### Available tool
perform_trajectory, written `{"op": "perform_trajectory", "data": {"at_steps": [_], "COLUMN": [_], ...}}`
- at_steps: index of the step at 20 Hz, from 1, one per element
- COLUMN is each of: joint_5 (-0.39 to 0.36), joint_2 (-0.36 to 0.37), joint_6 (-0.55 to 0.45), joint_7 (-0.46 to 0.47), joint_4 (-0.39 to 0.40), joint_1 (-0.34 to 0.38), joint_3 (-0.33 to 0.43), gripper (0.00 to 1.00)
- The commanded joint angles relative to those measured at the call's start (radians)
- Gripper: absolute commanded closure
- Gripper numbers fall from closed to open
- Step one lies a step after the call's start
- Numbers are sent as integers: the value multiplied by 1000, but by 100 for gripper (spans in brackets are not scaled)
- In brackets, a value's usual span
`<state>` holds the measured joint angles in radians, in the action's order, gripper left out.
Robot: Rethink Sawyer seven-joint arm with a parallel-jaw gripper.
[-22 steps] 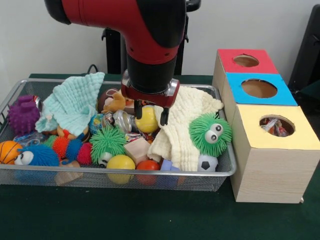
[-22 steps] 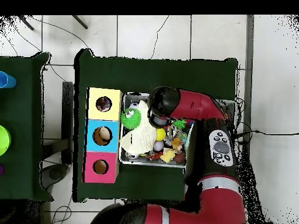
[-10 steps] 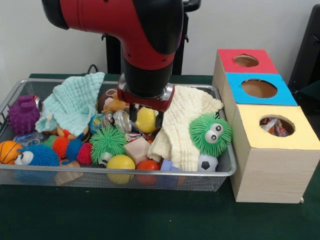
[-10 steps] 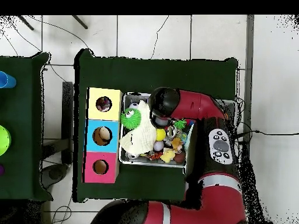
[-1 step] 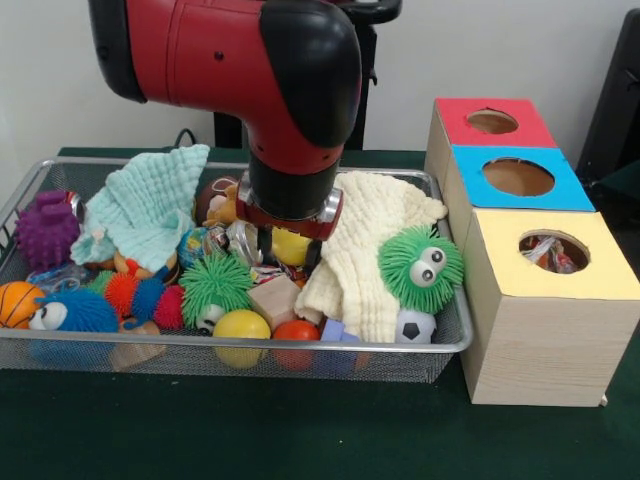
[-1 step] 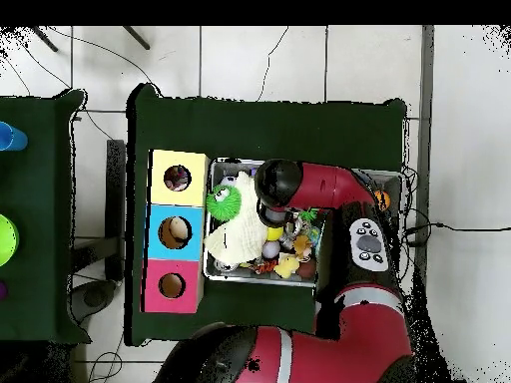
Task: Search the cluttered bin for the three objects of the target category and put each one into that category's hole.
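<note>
While the gripper (image 5: 289,250) sits low in the wire bin (image 5: 250,347), its two dark fingers (image 5: 266,243) stand on either side of a yellow ball (image 5: 289,245), close against it, though whether they press it cannot be told. That ball lies near the middle of the bin, toward the far side, just left of a cream cloth (image 5: 372,250) draped over the right part. A green fuzzy toy with googly eyes (image 5: 421,267) rests on the cloth's right edge, with a small soccer ball (image 5: 413,326) below it at the near rim. Nearer the front lie a second yellow ball (image 5: 241,326), an orange-red ball (image 5: 296,331) and a wooden block (image 5: 276,299). A mint cloth (image 5: 148,205) covers the far left, with a purple spiky ball (image 5: 45,229) beside it. Right of the bin stands a wooden box (image 5: 535,330) with red, blue and yellow tops, each with a round hole; the yellow hole (image 5: 553,251) shows something inside. From overhead, the arm (image 6: 329,187) covers the bin's middle.
</note>
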<state>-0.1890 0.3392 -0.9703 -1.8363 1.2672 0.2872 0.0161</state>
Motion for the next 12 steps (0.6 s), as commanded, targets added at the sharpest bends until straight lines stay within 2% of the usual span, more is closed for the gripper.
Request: {"op": "perform_trajectory", "data": {"at_steps": [1, 6, 12], "joint_5": [-63, -76, -78], "joint_2": [-63, -67, -109], "joint_6": [-21, -45, -53], "joint_7": [83, 88, 102], "joint_4": [-13, -15, -43], "joint_1": [20, 27, 46], "joint_3": [57, 44, 44], "gripper": [0, 0, 0]}}
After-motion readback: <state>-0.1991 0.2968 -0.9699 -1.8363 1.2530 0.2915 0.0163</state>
